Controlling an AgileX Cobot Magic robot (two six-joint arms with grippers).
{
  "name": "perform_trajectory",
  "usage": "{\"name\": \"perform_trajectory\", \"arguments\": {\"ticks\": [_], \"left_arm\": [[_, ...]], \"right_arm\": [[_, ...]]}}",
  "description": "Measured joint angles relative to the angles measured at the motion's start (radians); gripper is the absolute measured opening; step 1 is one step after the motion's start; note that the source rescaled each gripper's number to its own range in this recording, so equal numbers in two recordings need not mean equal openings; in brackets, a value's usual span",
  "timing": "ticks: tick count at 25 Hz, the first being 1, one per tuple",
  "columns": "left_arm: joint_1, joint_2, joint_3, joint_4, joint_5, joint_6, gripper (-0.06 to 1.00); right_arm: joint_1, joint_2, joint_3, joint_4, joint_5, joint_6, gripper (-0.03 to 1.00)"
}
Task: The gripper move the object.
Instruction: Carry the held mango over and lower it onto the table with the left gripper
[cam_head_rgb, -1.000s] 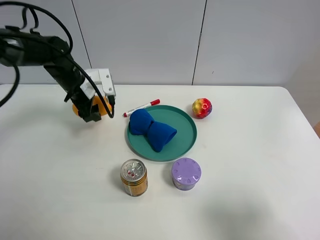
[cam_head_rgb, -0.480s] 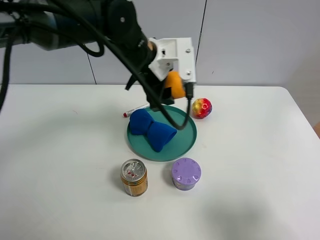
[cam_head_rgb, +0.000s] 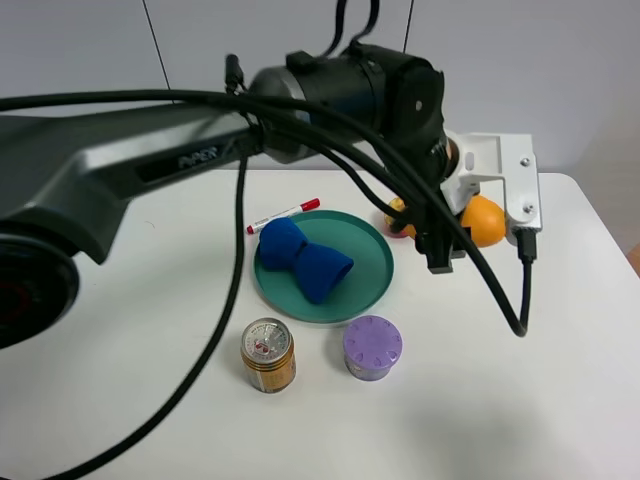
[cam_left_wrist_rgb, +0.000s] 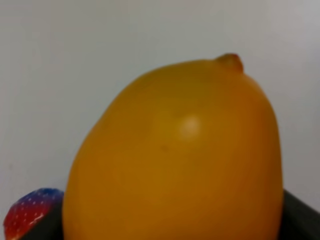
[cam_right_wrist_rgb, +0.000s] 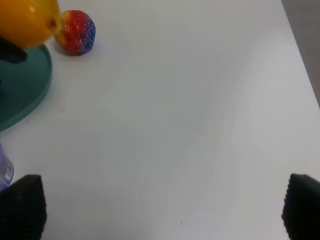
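My left gripper (cam_head_rgb: 462, 230), black-fingered with a silver-white block, reaches across to the right of the exterior view. It is shut on the orange-yellow mango (cam_head_rgb: 484, 220) and holds it above the table, right of the green plate (cam_head_rgb: 370, 280). The mango fills the left wrist view (cam_left_wrist_rgb: 175, 155), with dark fingers (cam_left_wrist_rgb: 300, 220) at its sides. It also shows in the right wrist view (cam_right_wrist_rgb: 25, 20). My right gripper (cam_right_wrist_rgb: 161, 207) is open and empty over bare table; only its dark fingertips (cam_right_wrist_rgb: 20, 205) show.
A red-yellow ball (cam_right_wrist_rgb: 76, 31) lies beside the plate, mostly hidden behind the arm in the exterior view. A blue cloth (cam_head_rgb: 300, 258) lies on the plate. A red marker (cam_head_rgb: 284, 215), a gold can (cam_head_rgb: 267, 354) and a purple tub (cam_head_rgb: 372, 347) stand around it.
My left arm has carried the mango from the table's left side, over the plate, to the right side near the ball. The other objects have not moved.
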Motion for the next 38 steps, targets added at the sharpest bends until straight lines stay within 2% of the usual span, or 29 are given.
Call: {"name": "perform_trajectory", "arguments": {"ticks": [4,13,22,31,38], "left_arm": [[-0.008,0.075,-0.009,-0.001,-0.052,0.0,0.02],[-0.008,0.181,-0.009,-0.017,-0.085,0.0,0.02],[-0.008,0.249,-0.009,-0.132,-0.114,0.016,0.02],[-0.008,0.266,-0.009,-0.155,-0.147,0.026,0.02],[-0.008,0.266,-0.009,-0.207,-0.149,0.026,0.02]], "right_arm": [[0.0,0.0,0.0,0.0,0.0,0.0,1.0],[0.0,0.0,0.0,0.0,0.0,0.0,1.0],[0.0,0.0,0.0,0.0,0.0,0.0,1.0],[0.0,0.0,0.0,0.0,0.0,0.0,1.0],[0.0,0.0,0.0,0.0,0.0,0.0,1.0]]}}
